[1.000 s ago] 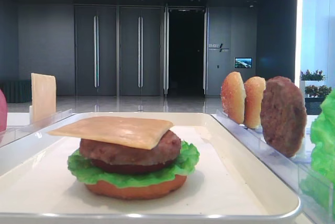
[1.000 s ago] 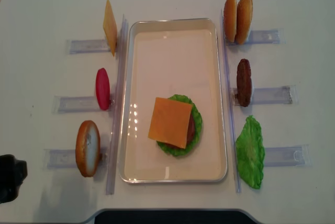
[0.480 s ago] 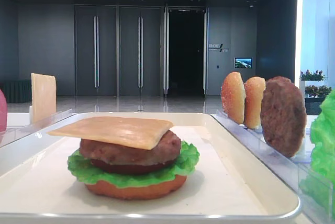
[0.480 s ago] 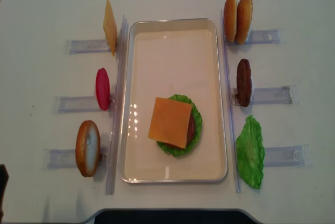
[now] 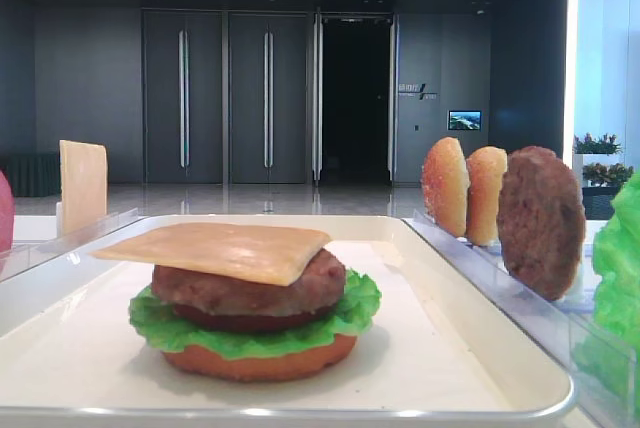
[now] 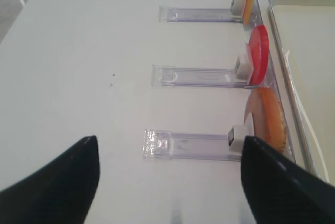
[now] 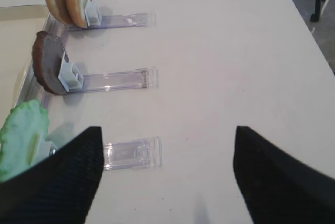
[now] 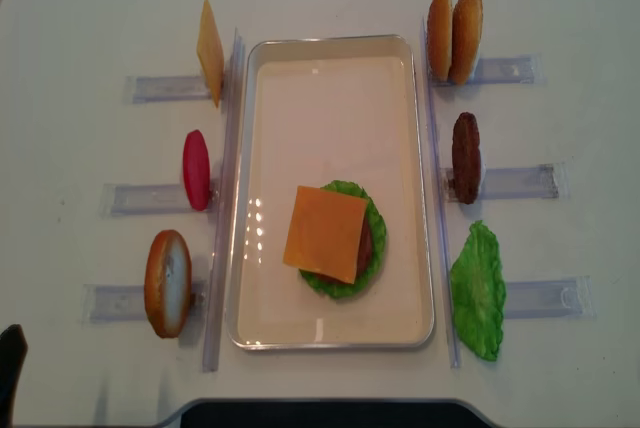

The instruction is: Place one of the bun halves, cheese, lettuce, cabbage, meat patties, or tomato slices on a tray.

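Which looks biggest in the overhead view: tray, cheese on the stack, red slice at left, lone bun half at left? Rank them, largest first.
1. tray
2. cheese
3. bun half
4. red slice

The last two stand on edge, so they show mostly their narrow sides.

Counted from overhead: one tray (image 8: 331,46); four bun halves (image 8: 167,283), one under the stack; two cheese slices (image 8: 325,233); two patties (image 8: 465,157); two lettuce leaves (image 8: 478,290); one tomato slice (image 8: 196,169); six clear racks (image 8: 515,181).
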